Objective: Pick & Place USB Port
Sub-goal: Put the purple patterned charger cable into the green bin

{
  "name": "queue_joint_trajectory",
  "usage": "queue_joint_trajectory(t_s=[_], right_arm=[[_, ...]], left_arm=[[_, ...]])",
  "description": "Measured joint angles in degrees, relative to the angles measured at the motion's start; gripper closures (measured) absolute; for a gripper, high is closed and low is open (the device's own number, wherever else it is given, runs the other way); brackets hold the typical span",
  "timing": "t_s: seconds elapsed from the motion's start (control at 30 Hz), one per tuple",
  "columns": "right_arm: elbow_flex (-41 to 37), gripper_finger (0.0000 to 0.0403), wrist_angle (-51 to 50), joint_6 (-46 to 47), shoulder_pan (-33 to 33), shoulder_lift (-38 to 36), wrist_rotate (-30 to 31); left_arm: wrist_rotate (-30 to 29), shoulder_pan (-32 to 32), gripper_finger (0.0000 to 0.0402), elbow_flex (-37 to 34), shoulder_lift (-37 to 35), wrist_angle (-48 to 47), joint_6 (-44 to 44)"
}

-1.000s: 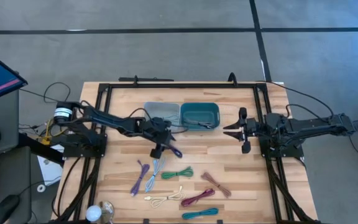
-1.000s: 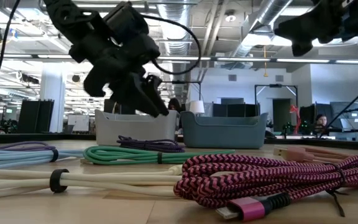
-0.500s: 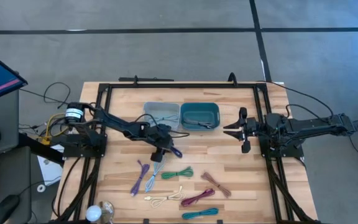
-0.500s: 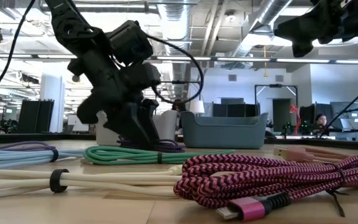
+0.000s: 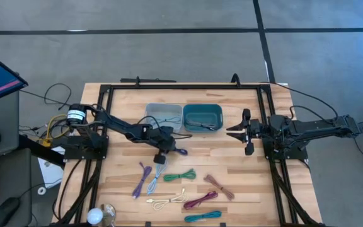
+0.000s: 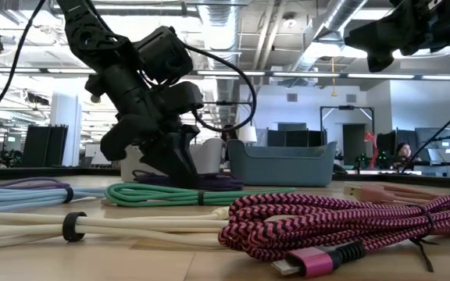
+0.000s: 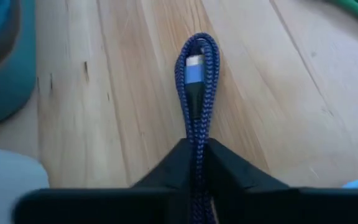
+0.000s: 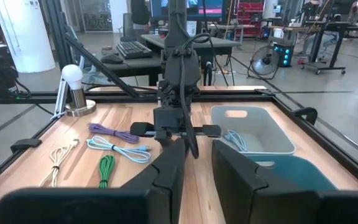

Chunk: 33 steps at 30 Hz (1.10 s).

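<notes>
The blue cable [image 7: 196,87] is clamped in our left gripper [image 5: 166,147], near the table's [image 5: 244,183] middle. Next, we judge, lift it to a bin [image 5: 201,117]. Our right gripper [image 5: 237,132], fingers apart, waits by the right edge.

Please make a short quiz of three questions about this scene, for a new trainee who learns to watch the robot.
1. True or false: the left gripper is shut on the blue cable.
2. Where is the right gripper? A) inside the teal bin; B) beside the teal bin, away from the cables; C) on the green cable.
3. Fill in: the grey bin stands directly beside the ____ bin.

Key: 1 true. 2 B. 3 teal.
</notes>
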Motion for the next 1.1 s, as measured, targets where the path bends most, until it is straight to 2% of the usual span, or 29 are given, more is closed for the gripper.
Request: queue_joint_trajectory(t_s=[0.07, 0.27, 0.47, 0.7, 0.77, 0.9, 1.1], right_arm=[[0.0, 0.0328, -0.06, 0.0, 0.0, 0.0, 0.0], [0.0, 0.0328, -0.28, -0.01, 0.0, 0.0, 0.2], [0.0, 0.0328, -0.5, -0.01, -0.02, 0.0, 0.2], [0.0, 0.0328, -0.41, 0.0, -0.02, 0.0, 0.2], [0.0, 0.0328, -0.41, 0.0, -0.02, 0.22, 0.2], [0.0, 0.0328, -0.43, 1.14, -0.01, 0.24, 0.2], [-0.02, 0.0328, -0.46, 1.49, 0.02, 0.2, 0.2]], left_arm=[[-0.03, -0.17, 0.0385, 0.0, -0.13, 0.08, -0.31], [-0.22, -2.88, 0.0386, 0.39, -2.01, 4.63, -2.01], [-6.76, -4.7, 0.0386, 1.25, -8.79, 5.24, -0.03], [-7.78, -0.42, 0.0386, 1.29, -15.33, 12.27, 4.67], [-6.31, 1.83, 0.0386, 1.75, -15.52, 14.83, 4.9], [0.26, 6.02, 0.0386, 6.0, -13.63, 15.06, 4.92], [3.89, 10.12, 0.0386, 13.91, -5.31, 14.66, 4.11]])
